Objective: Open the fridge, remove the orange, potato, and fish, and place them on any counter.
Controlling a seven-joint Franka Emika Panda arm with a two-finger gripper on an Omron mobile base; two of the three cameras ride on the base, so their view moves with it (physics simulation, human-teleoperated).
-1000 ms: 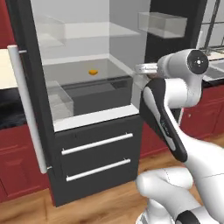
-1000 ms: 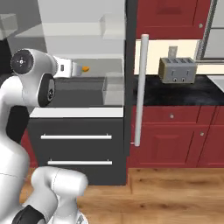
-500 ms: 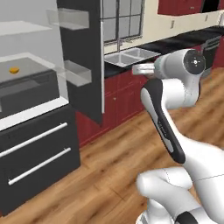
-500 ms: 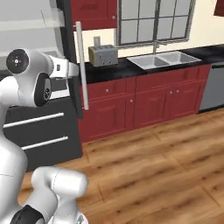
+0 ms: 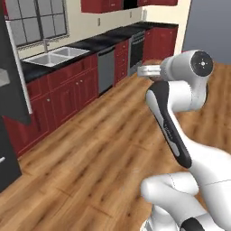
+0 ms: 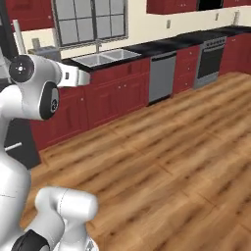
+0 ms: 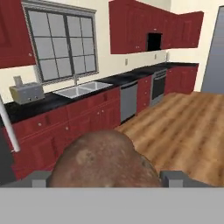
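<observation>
In the hand view the tan-brown potato (image 7: 103,159) sits between my two fingertips (image 7: 175,177), and my gripper (image 7: 105,180) is shut on it. From the left base view the gripper (image 5: 145,71) points left at chest height, over the wooden floor. From the right base view it (image 6: 81,77) points right, in front of the red cabinets. The fridge's dark door (image 5: 11,81) with its white rod handle (image 5: 20,72) stands at the left edge. The same handle (image 7: 8,127) crosses the hand view's left side. The orange, the fish and the island counter are out of view.
A black worktop with a double sink (image 7: 83,91) and a toaster (image 7: 26,92) runs along the wall over red cabinets. A dishwasher (image 6: 162,76) and a stove (image 6: 212,59) follow to the right. Open wooden floor (image 6: 171,157) lies in front of them.
The base has turned right, so both base views have swung from the open fridge to the sink wall and floor. The arm's pose has not changed.
</observation>
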